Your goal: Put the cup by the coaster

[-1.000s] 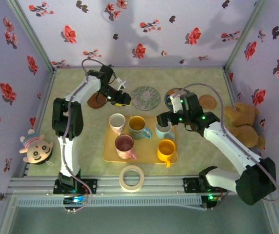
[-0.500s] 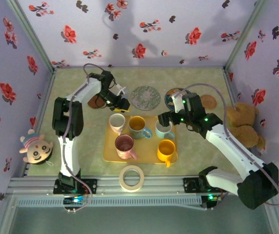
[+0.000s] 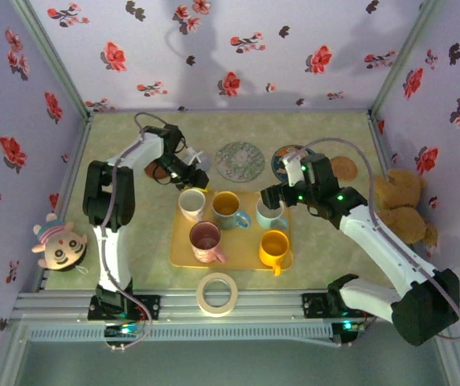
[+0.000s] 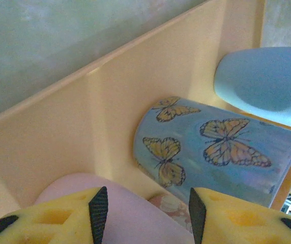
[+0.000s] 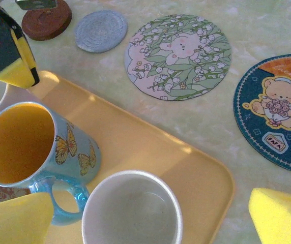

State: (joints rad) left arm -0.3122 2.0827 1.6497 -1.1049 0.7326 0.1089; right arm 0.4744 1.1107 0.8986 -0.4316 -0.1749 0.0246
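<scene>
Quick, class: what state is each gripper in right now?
Left gripper: open, jaws apart over the pale pink cup, nothing gripped.
Right gripper: open wide above the white cup, empty.

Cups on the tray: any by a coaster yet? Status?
Done: nothing; no cup sits off the yellow plastic tray. In hand: the left claw hangs open over the pale pink ceramic cup, and the right claw is open over the pale blue cup with a white inside. Left: grip one, lift it, set it beside a coaster such as the round floral coaster.

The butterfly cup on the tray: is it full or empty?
Empty. The butterfly cup shows a bare yellow inside, with nothing in it.
</scene>
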